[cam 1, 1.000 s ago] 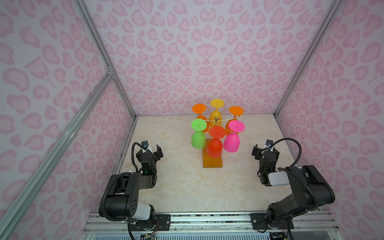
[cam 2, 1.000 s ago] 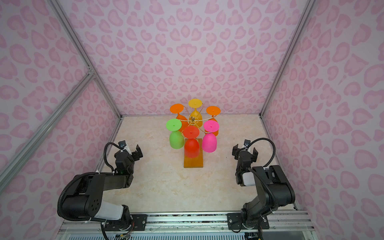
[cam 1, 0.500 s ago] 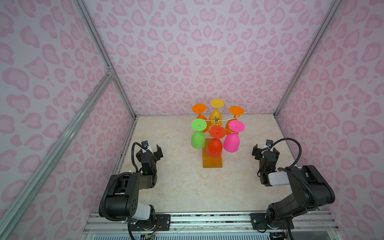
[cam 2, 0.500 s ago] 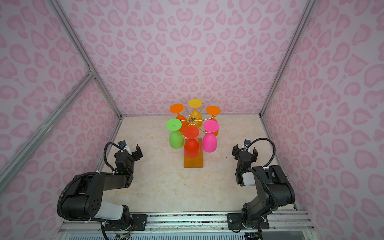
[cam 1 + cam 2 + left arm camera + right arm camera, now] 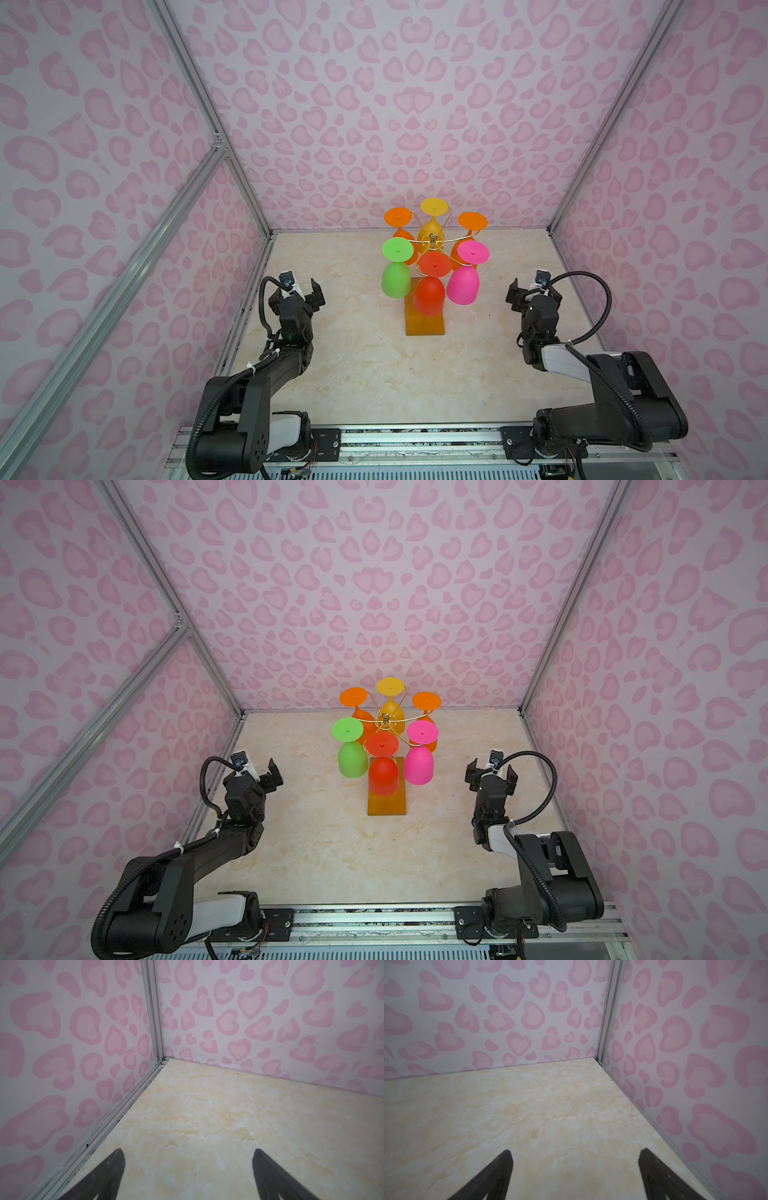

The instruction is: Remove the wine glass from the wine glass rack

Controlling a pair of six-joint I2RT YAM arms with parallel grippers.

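— When held against the pictures of a second ago, left gripper [image 5: 188, 1154] and right gripper [image 5: 576, 1152] both a little higher, wine glass rack [image 5: 424, 323] in the same place.
— Anything hard to make out?
— Cannot follow the rack's stem, covered by hanging bowls. Of the yellow wine glass [image 5: 434, 206] and two orange wine glasses [image 5: 398, 217] at the back, mostly feet visible. Wrist views: only table [image 5: 228, 1126] and wall corner [image 5: 160, 1059], fingers [image 5: 108, 1174] cut off at the edge.
— And the grippers?
— Both spread wide, holding nothing, well apart from the rack. Rack standing mid-table toward the back wall, with green wine glass [image 5: 395, 280], red wine glass [image 5: 429, 297] and pink wine glass [image 5: 463, 286] hanging upside down in front.
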